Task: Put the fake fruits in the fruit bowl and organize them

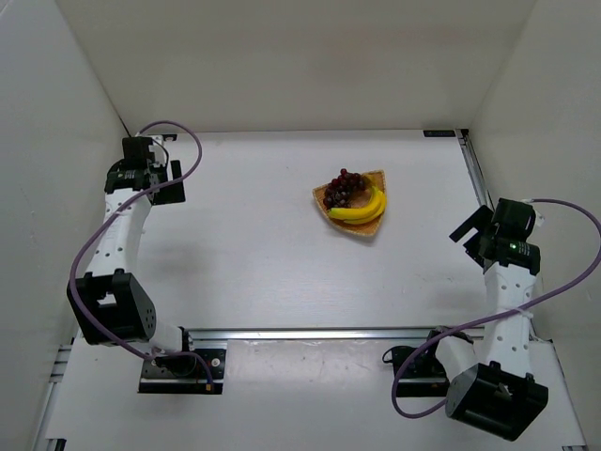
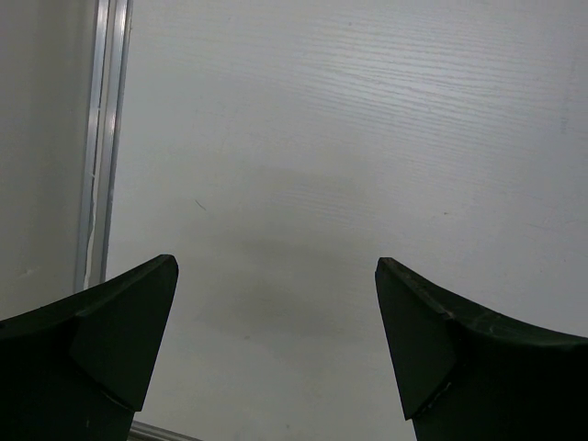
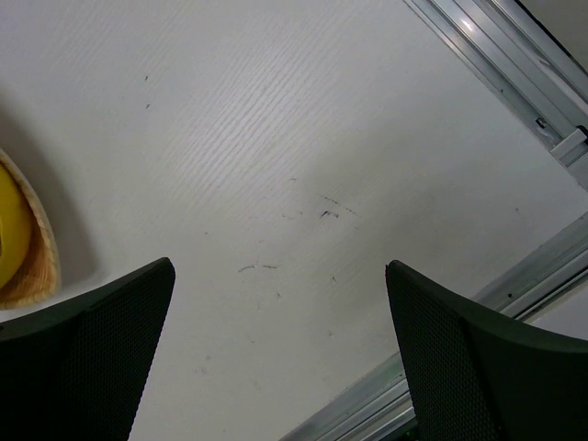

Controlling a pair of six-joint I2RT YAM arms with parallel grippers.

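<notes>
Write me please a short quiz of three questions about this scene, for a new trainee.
1. True or false: the banana and the grapes both lie in the basket.
2. The left gripper and the right gripper are: A) both open and empty; B) both shut; C) one holding a fruit.
3. In the top view, which fruit lies nearer the bottom edge of the picture?

Key: 1 true; 2 A; 3 the banana.
</notes>
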